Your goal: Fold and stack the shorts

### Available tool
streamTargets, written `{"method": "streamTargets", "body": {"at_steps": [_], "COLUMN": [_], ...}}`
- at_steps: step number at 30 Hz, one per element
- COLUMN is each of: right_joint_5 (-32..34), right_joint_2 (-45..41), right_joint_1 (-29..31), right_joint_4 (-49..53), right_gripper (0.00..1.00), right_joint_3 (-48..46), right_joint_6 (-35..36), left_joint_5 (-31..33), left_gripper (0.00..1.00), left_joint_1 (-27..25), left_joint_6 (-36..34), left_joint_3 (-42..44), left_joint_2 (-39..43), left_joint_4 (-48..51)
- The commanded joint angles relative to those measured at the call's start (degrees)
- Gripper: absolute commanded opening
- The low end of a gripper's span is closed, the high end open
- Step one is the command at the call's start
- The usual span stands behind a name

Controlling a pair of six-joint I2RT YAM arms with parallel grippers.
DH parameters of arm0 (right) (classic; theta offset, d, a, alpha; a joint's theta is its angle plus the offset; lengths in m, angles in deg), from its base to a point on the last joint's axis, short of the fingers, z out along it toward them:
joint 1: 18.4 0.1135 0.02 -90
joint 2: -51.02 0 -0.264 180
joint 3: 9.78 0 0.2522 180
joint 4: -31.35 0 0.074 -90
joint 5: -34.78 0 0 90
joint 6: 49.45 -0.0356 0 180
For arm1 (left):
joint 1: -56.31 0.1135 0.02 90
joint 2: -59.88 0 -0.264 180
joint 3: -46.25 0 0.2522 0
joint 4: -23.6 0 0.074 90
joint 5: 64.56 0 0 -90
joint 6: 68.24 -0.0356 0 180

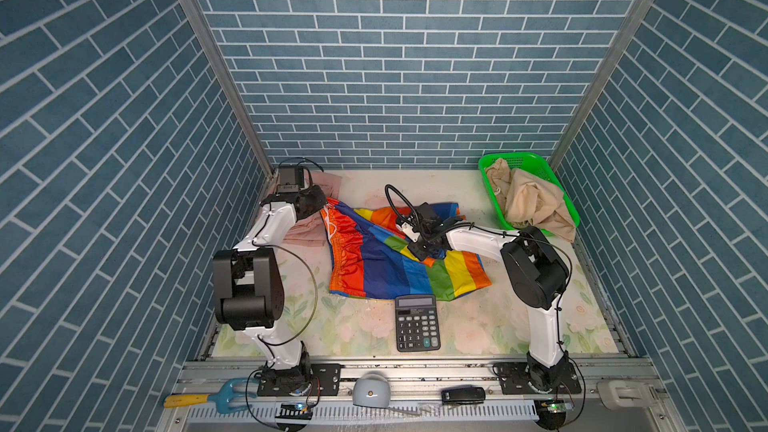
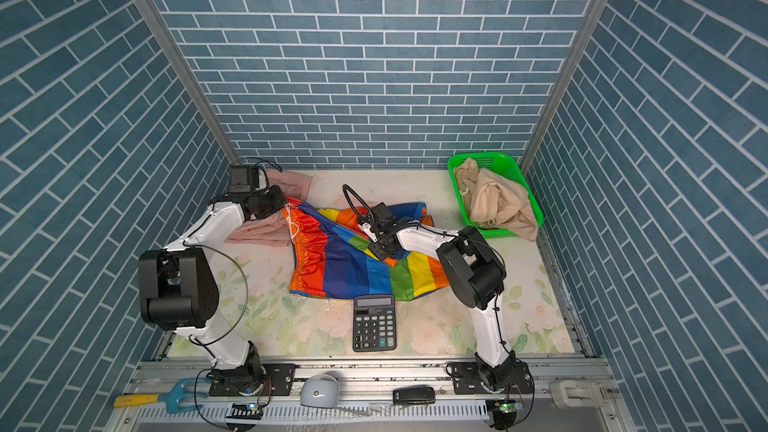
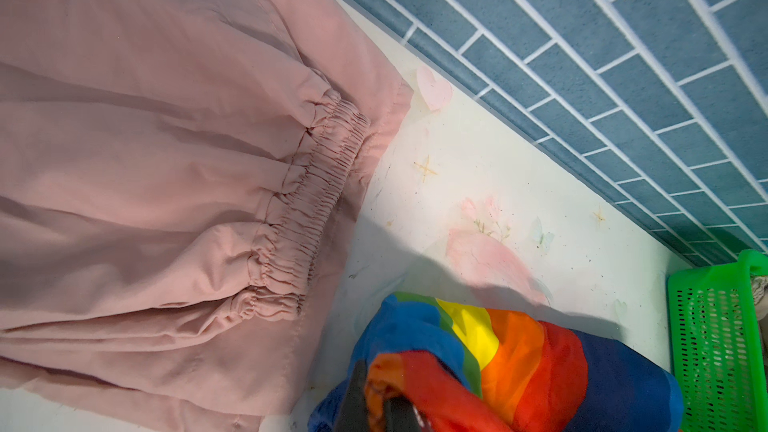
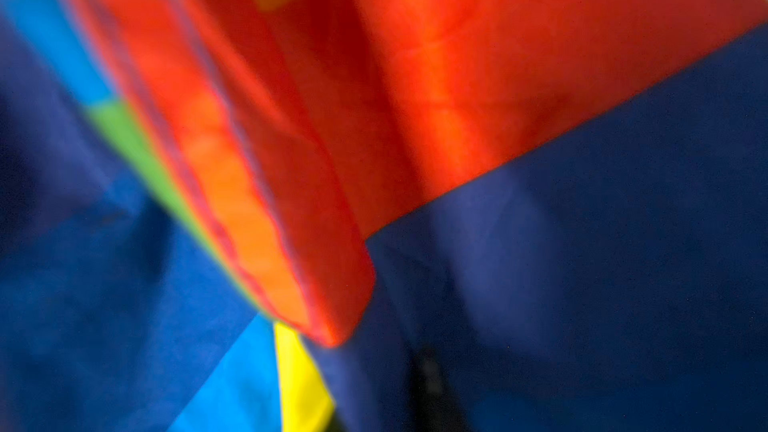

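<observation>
1. The pale pink shorts [image 1: 305, 235] are lying at the far left of the table [image 1: 419, 187], partly under the left arm. In the left wrist view they are looking flat, with the gathered waist resting on a lower layer of the same cloth. I judge this pair is already folded, but I cannot confirm it fully.
2. The rainbow-striped shorts [image 1: 374, 261] are lying in the middle of the table, with their waist side touching the pink pair. Both arms are working on them. They are mostly spread out, with some cloth turned over near the right hand, so I judge their folding is only beginning.
3. The left hand [image 3: 379, 408] is pressed together and is pinching a bunch of the rainbow cloth near the waist corner.
4. The right hand [image 1: 420, 248] is sitting low on the rainbow-striped shorts, near their middle. I cannot tell whether it is spread or is pinching cloth.
5. The beige shorts [image 1: 534, 203] are lying crumpled in the green basket [image 1: 521, 156] at the far right corner and are hanging over its rim. They are not yet taken out, and nothing is stacked yet.
6. The left arm is covering much of the pink pair in both top views. The right wrist view is showing only blurred cloth, very close, and a dark fingertip. The calculator [image 1: 417, 323] is touching or just beside the near hem; I cannot tell which.
</observation>
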Motion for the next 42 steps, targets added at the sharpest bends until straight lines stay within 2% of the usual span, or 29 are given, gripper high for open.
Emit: {"method": "streamTargets", "body": {"at_steps": [1, 3, 13, 22, 27, 37, 42], "right_joint_5": [0.13, 1.23, 2.34, 3.68, 3.37, 2.95, 2.30], "right_joint_2": [1.65, 1.52, -4.90, -7.53, -8.07, -8.45, -8.53], "right_joint_1": [0.62, 0.46, -1.87, -3.29, -3.28, -3.30, -3.30], "right_joint_4": [1.22, 1.71, 1.96, 2.09, 2.15, 1.75, 1.88], "right_gripper": [0.04, 0.00, 0.00, 0.01, 0.09, 0.38, 0.47], "right_joint_3": [2.87, 2.93, -5.95, -9.85, -11.18, -11.68, -11.33], "right_joint_6": [0.16, 0.52, 2.14, 1.27, 1.08, 0.67, 0.47], "left_joint_5": [-0.13, 0.05, -0.52, -0.57, -0.65, -0.83, -0.91], "left_gripper": [0.00, 0.00, 0.00, 0.00, 0.00, 0.00, 0.00], "left_joint_1": [0.53, 0.62, 1.03, 1.09, 1.15, 1.15, 1.24], "left_joint_6": [0.20, -0.18, 0.27, 0.34, 0.40, 0.22, 0.20], "left_joint_3": [-1.44, -1.50, -1.71, -1.80, -1.91, -1.93, -1.96], "left_joint_2": [-0.51, -0.53, -1.23, -1.16, -1.23, -1.10, -0.97], "left_joint_4": [-1.04, -0.78, -1.37, -1.21, -1.20, -1.03, -1.03]}}
